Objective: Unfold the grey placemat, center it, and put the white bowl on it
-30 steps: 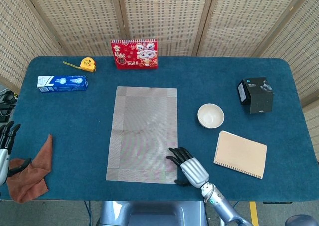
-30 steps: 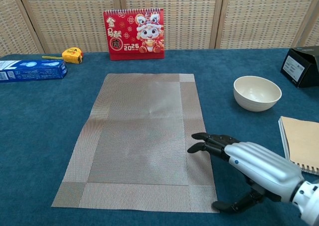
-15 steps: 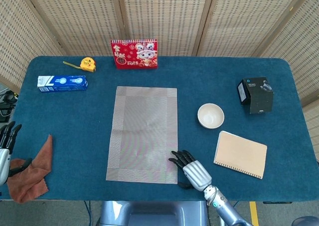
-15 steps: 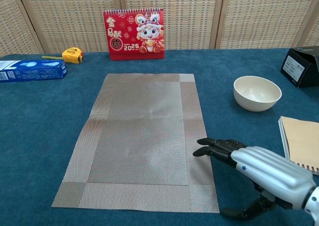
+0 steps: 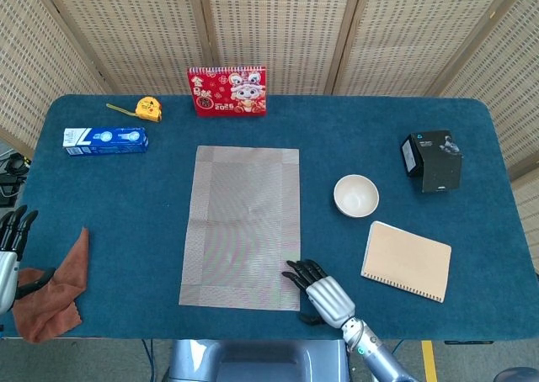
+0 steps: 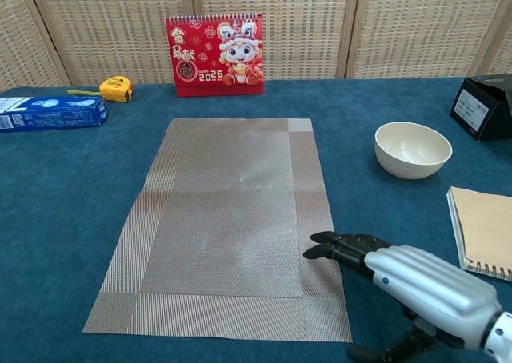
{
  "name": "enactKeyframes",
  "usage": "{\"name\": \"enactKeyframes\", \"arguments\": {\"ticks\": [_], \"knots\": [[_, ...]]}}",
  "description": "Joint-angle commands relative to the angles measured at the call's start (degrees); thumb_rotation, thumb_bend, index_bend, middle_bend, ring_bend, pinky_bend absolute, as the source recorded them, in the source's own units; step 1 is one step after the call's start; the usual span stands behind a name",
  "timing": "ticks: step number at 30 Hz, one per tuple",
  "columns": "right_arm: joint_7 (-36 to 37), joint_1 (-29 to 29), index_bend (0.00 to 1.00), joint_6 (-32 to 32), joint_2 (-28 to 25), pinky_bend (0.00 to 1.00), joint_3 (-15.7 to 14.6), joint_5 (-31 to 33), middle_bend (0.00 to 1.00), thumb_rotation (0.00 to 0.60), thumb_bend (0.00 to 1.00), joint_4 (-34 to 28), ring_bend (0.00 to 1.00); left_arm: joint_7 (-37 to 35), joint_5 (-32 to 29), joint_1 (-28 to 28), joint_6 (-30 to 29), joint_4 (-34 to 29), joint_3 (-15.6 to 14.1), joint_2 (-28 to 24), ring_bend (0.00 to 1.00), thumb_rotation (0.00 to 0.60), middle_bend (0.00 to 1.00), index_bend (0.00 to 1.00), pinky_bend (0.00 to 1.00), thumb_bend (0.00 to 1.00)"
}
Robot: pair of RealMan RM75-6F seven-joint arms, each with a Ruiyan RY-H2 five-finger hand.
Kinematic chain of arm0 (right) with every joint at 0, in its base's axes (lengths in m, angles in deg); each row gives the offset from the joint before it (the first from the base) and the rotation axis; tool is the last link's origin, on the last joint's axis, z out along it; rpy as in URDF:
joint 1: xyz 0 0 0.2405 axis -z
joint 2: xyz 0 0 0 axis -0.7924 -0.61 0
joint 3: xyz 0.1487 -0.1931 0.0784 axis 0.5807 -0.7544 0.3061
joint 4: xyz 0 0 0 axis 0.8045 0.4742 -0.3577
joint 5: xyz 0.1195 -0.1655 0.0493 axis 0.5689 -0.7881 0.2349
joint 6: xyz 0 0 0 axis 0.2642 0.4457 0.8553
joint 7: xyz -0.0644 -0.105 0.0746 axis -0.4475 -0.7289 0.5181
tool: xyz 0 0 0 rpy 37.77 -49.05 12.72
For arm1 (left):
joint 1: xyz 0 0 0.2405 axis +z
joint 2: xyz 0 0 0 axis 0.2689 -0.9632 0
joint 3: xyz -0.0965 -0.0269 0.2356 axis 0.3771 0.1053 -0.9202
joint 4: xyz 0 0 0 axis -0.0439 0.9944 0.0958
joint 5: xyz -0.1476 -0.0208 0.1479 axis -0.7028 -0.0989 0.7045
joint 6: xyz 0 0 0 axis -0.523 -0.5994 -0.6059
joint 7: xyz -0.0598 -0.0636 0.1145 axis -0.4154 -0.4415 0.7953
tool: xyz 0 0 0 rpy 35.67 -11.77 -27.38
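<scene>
While the grey placemat point(image 6: 228, 223) lies flat and the white bowl point(image 6: 413, 149) sits apart on its right, my right hand point(image 6: 416, 287) is spread, empty, at the mat's near right corner.

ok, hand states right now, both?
Left hand: open, holding nothing, beside the brown cloth.
Right hand: open, holding nothing, fingertips over the grey placemat edge.

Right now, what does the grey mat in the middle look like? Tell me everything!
The grey placemat is a woven-looking rectangle with a wider border band around a plainer middle. It lies fully unfolded and flat on the blue table, long side running away from the robot, with faint fold creases. The right hand's dark fingertips are at its near right edge.
</scene>
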Motion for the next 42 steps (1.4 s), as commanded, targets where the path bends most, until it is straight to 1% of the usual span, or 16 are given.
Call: {"name": "enactKeyframes", "arguments": {"ticks": [1, 5, 7, 8, 10, 12, 15, 18, 21, 24, 29, 33, 37, 42], "knots": [[0.9, -0.4, 0.13, -0.2, 1.5, 0.0, 0.8, 0.2, 0.0, 0.6, 0.14, 1.8, 0.0, -0.1, -0.1, 0.0, 0.1, 0.0, 0.1, 0.0, 0.0, 0.6, 0.0, 0.0, 0.0, 0.18], [1.6, -0.6, 0.13, 0.5, 3.2, 0.0, 1.7, 0.0, 0.0, 0.6, 0.15, 3.8, 0.0, -0.4, -0.2, 0.0, 0.1, 0.1, 0.2, -0.1, 0.0, 0.6, 0.0, 0.0, 0.0, 0.18], [2.4, -0.8, 0.14, 1.1, 4.2, 0.0, 2.1, -0.3, 0.0, 0.6, 0.18, 4.7, 0.0, -0.6, -0.4, -0.1, 0.3, 0.2, 0.3, -0.1, 0.0, 0.6, 0.0, 0.0, 0.0, 0.18], [2.8, -0.9, 0.16, 1.4, 4.7, 0.0, 2.3, -0.5, 0.0, 0.6, 0.22, 5.1, 0.0, -0.7, -0.5, -0.1, 0.4, 0.3, 0.3, -0.1, 0.0, 0.6, 0.0, 0.0, 0.0, 0.18], [3.4, -1.0, 0.2, 2.2, 5.8, 0.0, 2.5, -1.1, 0.0, 0.6, 0.3, 6.3, 0.0, -0.8, -0.8, -0.2, 0.6, 0.3, 0.4, 0.0, 0.0, 0.6, 0.0, 0.0, 0.0, 0.18], [3.9, -1.0, 0.26, 2.6, 6.6, 0.0, 2.5, -1.4, 0.0, 0.6, 0.37, 7.4, 0.0, -0.8, -0.8, -0.2, 0.7, 0.4, 0.4, 0.0, 0.0, 0.6, 0.0, 0.0, 0.0, 0.18], [5.6, -0.7, 0.38, 4.3, 8.2, 0.0, 2.7, -1.8, 0.0, 0.6, 0.41, 9.1, 0.0, -0.8, -0.9, -0.2, 0.8, 0.5, 0.5, 0.0, 0.0, 0.6, 0.0, 0.0, 0.0, 0.18], [7.1, 0.0, 0.47, 6.7, 9.5, 0.0, 2.9, -2.4, 0.0, 0.6, 0.42, 10.8, 0.0, -1.0, -1.0, -0.2, 0.8, 0.5, 0.6, 0.1, 0.0, 0.6, 0.0, 0.0, 0.0, 0.18], [8.6, 0.4, 0.5, 8.1, 10.5, 0.0, 2.8, -2.7, 0.0, 0.6, 0.42, 12.3, 0.0, -1.1, -1.1, -0.2, 0.8, 0.5, 0.6, 0.1, 0.0, 0.6, 0.0, 0.0, 0.0, 0.18], [9.3, 0.5, 0.54, 8.5, 10.8, 0.0, 3.1, -2.6, 0.02, 0.6, 0.42, 12.5, 0.0, -1.0, -1.1, -0.2, 0.9, 0.4, 0.6, 0.1, 0.0, 0.6, 0.0, 0.0, 0.0, 0.18], [11.4, 0.5, 0.57, 8.7, 11.0, 0.0, 3.1, -2.3, 0.04, 0.6, 0.42, 12.0, 0.0, -1.0, -1.3, -0.2, 1.0, 0.4, 0.7, 0.2, 0.0, 0.6, 0.0, 0.0, 0.0, 0.18], [11.5, 0.6, 0.62, 8.6, 11.1, 0.0, 3.0, -2.2, 0.08, 0.6, 0.42, 12.1, 0.0, -1.1, -1.6, -0.3, 1.2, 0.5, 0.8, 0.2, 0.0, 0.6, 0.0, 0.01, 0.0, 0.18], [11.8, 0.7, 0.65, 8.8, 11.4, 0.0, 2.9, -2.2, 0.09, 0.6, 0.43, 12.5, 0.0, -1.3, -1.9, -0.3, 1.3, 0.5, 1.0, 0.2, 0.0, 0.6, 0.0, 0.01, 0.0, 0.18], [11.9, 0.8, 0.68, 8.9, 11.4, 0.0, 2.9, -2.1, 0.09, 0.6, 0.46, 12.6, 0.0, -1.5, -2.0, -0.4, 1.5, 0.6, 1.0, 0.3, 0.0, 0.6, 0.0, 0.01, 0.0, 0.18]]}}
